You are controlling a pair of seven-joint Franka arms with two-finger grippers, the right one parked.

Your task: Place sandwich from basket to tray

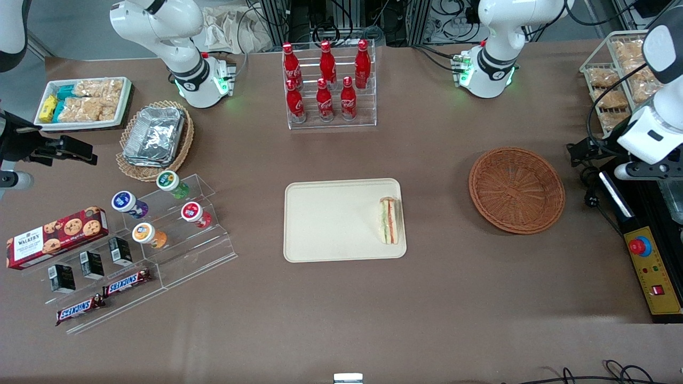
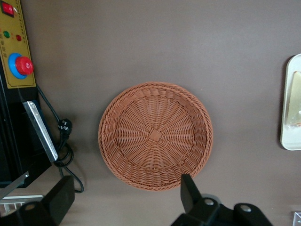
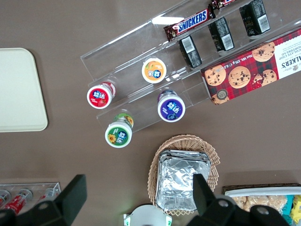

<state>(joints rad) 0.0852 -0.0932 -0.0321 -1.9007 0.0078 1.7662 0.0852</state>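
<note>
The sandwich (image 1: 389, 221) lies on the cream tray (image 1: 331, 221), at the tray's end nearest the basket. The round reddish-brown wicker basket (image 1: 516, 190) has nothing in it. My gripper (image 1: 579, 152) hangs above the table beside the basket, toward the working arm's end. In the left wrist view the gripper (image 2: 126, 182) is open, its black fingers (image 2: 187, 190) spread wide with nothing between them, and it looks down on the basket (image 2: 155, 135). An edge of the tray (image 2: 290, 113) shows there too.
A yellow control box with a red stop button (image 1: 652, 266) and a black cable (image 2: 66, 141) lie beside the basket toward the working arm's end. A wire rack of bagged snacks (image 1: 613, 80) stands farther back. A cola bottle rack (image 1: 328, 85) stands farther from the camera than the tray.
</note>
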